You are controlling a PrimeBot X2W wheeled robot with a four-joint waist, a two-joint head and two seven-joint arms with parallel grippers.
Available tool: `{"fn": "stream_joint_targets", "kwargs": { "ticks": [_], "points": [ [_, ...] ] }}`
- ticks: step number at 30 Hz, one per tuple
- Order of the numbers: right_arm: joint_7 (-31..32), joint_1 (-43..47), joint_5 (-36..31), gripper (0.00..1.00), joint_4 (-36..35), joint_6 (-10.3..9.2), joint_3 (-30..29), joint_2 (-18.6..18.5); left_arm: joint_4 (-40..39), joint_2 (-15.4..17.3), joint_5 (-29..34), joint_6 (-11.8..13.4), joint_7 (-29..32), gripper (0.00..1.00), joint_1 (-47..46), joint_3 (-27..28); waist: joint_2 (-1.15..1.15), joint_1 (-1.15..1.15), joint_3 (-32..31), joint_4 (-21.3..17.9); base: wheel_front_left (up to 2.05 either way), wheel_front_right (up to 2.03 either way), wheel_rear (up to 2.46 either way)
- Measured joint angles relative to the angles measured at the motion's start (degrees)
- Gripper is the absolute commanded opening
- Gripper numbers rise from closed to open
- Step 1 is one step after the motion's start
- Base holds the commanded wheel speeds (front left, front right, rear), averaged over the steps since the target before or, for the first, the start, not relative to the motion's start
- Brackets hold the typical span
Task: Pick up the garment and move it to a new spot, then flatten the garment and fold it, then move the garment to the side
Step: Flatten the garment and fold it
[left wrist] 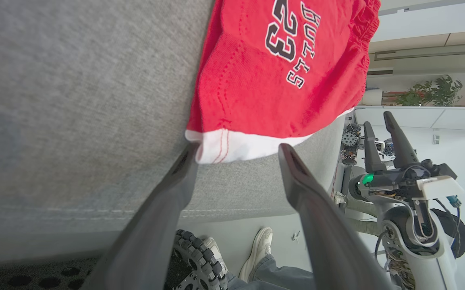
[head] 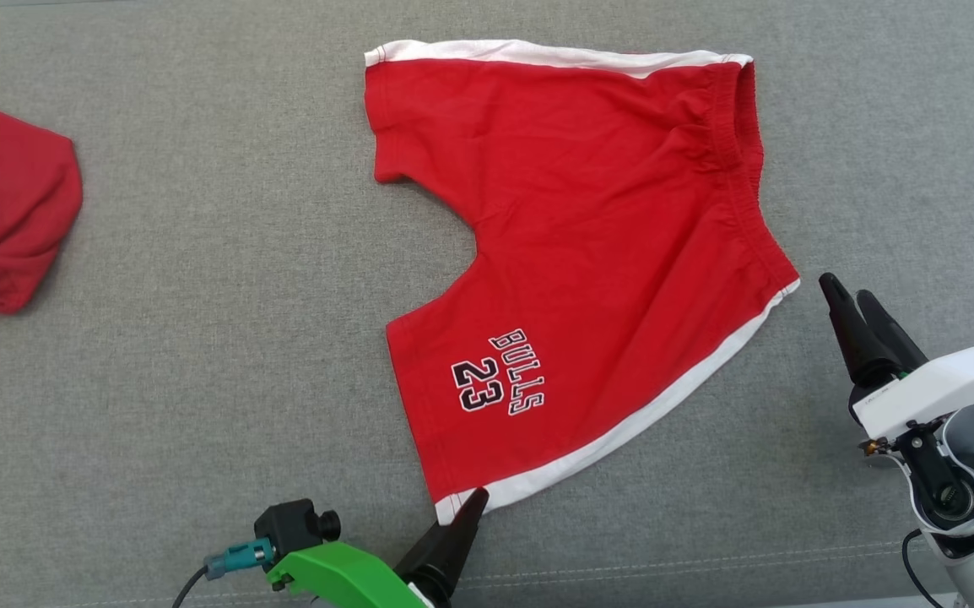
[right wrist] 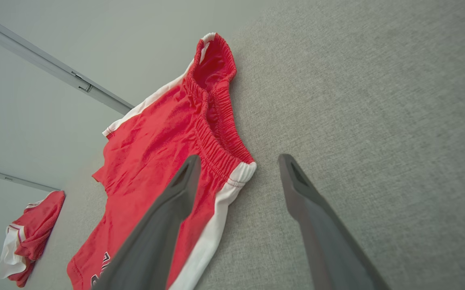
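The garment (head: 588, 253) is a pair of red shorts with white side stripes and "BULLS 23" printed on the near leg. It lies spread flat on the grey cloth surface (head: 200, 355). My left gripper (head: 470, 509) is open at the near leg's white hem corner (left wrist: 220, 147); in the left wrist view the hem sits between the two fingertips (left wrist: 287, 155). My right gripper (head: 844, 289) is open just right of the waistband's near corner (right wrist: 243, 171). In the right wrist view one finger (right wrist: 176, 201) lies over the red cloth. Neither holds anything.
A second red and white garment (head: 6, 211) lies bunched at the far left, seen also in the right wrist view (right wrist: 27, 237). A stitched seam (head: 706, 561) runs along the surface's front edge. Below that edge are a person's shoes (left wrist: 256, 253) and a knobbly wheel (left wrist: 196, 257).
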Motion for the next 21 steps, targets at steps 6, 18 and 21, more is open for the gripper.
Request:
{"fn": "stream_joint_targets", "kwargs": {
  "ticks": [6, 18, 21],
  "points": [
    [0.2, 0.0, 0.0, 1.00, 1.4, 0.16, 1.3, 0.8, 0.2, 0.0, -0.1, 0.0, -0.6, 0.60, -0.1, -0.8, 0.00, 0.00, 0.2, -0.1, 0.00, 0.00, 0.00],
    [1.1, -3.4, 0.2, 1.00, 6.7, 0.41, 1.8, 3.3, 0.5, 0.0, -0.1, 0.1, -1.0, 0.24, -1.7, -2.1, 0.00, 0.00, 1.1, 0.0, 0.00, 0.00, 0.00],
    [1.1, -4.1, 0.6, 1.00, 8.2, 0.37, 1.5, 3.4, 0.5, 0.0, -0.1, 0.3, -1.0, 0.21, -2.5, -3.1, 0.00, 0.00, 1.4, 0.5, 0.00, 0.00, 0.00]
  ]
}}
